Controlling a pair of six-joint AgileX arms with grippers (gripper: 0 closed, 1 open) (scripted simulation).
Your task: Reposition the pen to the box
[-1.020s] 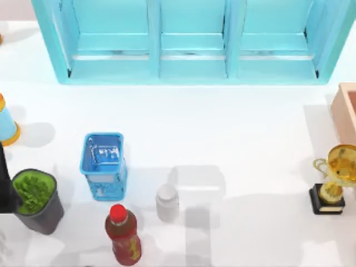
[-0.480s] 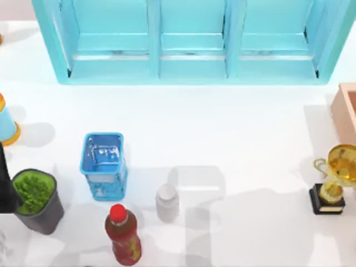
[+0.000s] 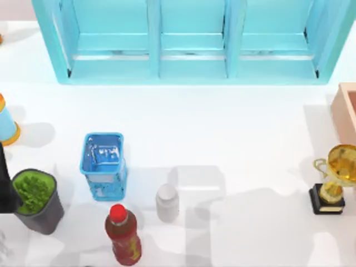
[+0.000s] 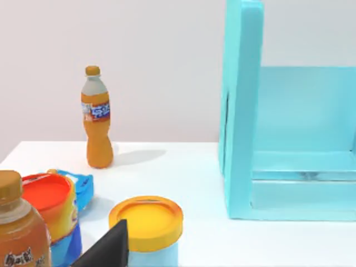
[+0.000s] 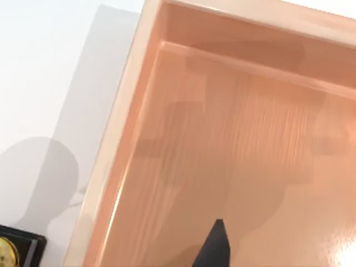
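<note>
Right wrist view is showing one dark fingertip (image 5: 214, 245) of the right gripper hanging over the salmon-pink box (image 5: 119, 150); whether it is open or holding anything cannot be told. Left wrist view is showing one dark fingertip (image 4: 108, 249) of the left gripper, equally undeterminable, beside one yellow-lidded jar (image 4: 146, 219). Top view is showing one box (image 3: 344, 108) lying at the table's (image 3: 222, 133) right edge, one trophy (image 3: 334, 179), one blue basket (image 3: 103, 164), one red bottle (image 3: 124, 235).

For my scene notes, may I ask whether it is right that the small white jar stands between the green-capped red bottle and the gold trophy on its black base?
Not quite: the top view shows the red bottle has a red cap, not green. The small white jar does stand between it and the gold trophy on its black base.
</note>
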